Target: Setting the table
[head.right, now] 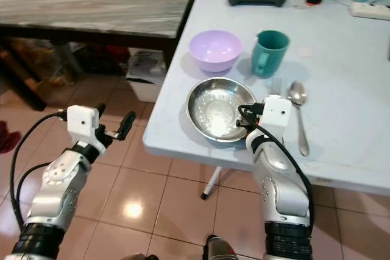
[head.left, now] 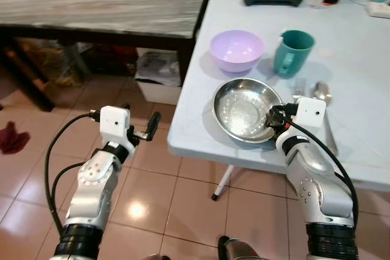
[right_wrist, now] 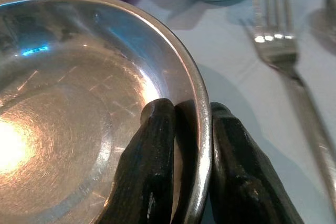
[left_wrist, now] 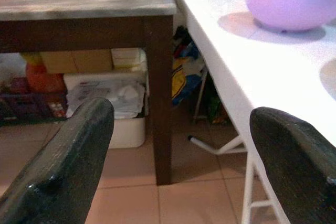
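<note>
A: Starting with the largest thing, what is seen?

B: A pale folding table (head.left: pixel 359 47) is seen, with a wooden table (head.left: pixel 91 4) beside it on the robot's left. On the pale table a stainless steel bowl (head.left: pixel 241 106) is set near the front edge. Behind it a lilac plastic bowl (head.left: pixel 236 48) and a teal mug (head.left: pixel 292 53) are stood side by side, apart from each other. A fork (right_wrist: pixel 278 51) and a spoon (head.right: pixel 298 114) are laid just to the right of the steel bowl.

A: Where is the steel bowl held?

B: Its right rim is pinched by the right gripper (right_wrist: pixel 191 150), one finger inside the wall and one outside, jaws closed on the metal. The bowl's base appears to be resting on the table.

A: And the other arm?

B: The left gripper (head.left: pixel 148 127) is held over the tiled floor, short of the table edge, jaws spread and empty.

A: How is the bowl expected to handle?

B: It is judged to be light, rigid and slick. A rim pinch can be expected to let it swivel or slip, so a deep, firm bite on the wall is advised, with sliding preferred to lifting. The fork nearby could be knocked.
</note>
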Robot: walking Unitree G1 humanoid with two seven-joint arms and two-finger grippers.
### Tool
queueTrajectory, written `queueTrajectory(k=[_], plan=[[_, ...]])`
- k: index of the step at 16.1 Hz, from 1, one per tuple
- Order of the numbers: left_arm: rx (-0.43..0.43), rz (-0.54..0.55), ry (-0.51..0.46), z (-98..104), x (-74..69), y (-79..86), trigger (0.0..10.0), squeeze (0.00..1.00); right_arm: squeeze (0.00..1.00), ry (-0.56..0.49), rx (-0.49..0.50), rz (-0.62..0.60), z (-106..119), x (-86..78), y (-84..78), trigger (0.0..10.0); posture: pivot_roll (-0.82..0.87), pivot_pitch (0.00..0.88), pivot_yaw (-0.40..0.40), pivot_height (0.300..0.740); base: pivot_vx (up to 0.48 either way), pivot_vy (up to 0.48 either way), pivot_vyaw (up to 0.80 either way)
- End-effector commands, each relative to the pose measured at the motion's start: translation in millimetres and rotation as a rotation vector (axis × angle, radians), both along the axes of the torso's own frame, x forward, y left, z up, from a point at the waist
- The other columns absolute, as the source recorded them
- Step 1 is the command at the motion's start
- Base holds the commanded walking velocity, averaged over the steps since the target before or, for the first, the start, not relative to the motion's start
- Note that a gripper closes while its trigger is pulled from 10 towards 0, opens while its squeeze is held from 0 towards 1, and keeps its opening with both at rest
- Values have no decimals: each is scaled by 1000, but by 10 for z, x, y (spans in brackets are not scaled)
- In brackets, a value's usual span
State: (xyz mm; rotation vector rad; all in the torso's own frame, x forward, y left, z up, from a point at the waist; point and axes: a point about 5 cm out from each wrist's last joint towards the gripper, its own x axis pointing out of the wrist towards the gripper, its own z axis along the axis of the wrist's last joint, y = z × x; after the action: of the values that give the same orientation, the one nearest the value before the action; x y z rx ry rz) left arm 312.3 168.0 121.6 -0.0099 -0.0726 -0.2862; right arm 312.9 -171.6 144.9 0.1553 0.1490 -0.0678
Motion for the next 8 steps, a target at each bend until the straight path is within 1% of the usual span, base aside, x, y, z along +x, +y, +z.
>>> queueTrajectory(k=[1, 2, 4, 6, 8], plan=[[-13, 27, -4, 7, 19, 66, 10000, 0, 0, 38, -15, -50, -96, -37, -64, 10000, -167, 145, 49, 740, 0, 0, -569], [-16, 29, -4, 9, 22, 66, 10000, 0, 0, 32, -15, -57, -86, -36, -74, 10000, -167, 144, 50, 740, 0, 0, -569], [-24, 30, -8, 10, 36, 64, 10000, 0, 0, 14, -11, -81, -67, -34, -96, 10000, -166, 144, 53, 740, 0, 263, -569], [-25, 28, -15, 14, 57, 53, 10000, 0, 0, -7, -10, -93, -45, -33, -105, 10000, -167, 144, 54, 740, 0, 281, -703], [-29, 24, -19, 24, 69, 41, 10000, 0, 0, -26, -5, -100, -32, -42, -98, 10000, -166, 145, 57, 740, 0, 293, -503]])
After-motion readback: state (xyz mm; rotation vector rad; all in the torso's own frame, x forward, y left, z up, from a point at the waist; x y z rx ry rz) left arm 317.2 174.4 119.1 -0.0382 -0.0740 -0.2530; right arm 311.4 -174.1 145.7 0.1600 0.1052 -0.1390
